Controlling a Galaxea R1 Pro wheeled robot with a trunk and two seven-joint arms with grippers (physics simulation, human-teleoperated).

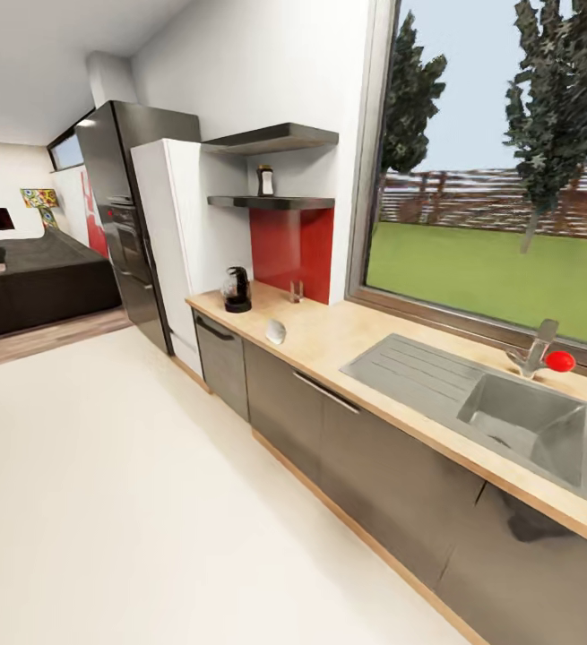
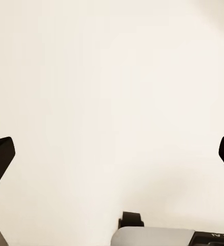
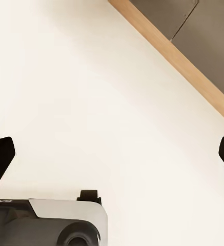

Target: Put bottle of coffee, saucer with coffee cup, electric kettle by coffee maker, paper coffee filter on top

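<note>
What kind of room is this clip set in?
A home kitchen, open to a lounge. A long kitchen countertop over grey cabinets carries a sink with a tap, and a tall fridge stands at the far end.

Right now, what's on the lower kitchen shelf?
One item: the bottle of coffee stands upright on the kitchen shelf, dark with a white label. The shelf's top surface is seen almost edge-on, so anything lying flat behind the bottle cannot be seen.
</note>
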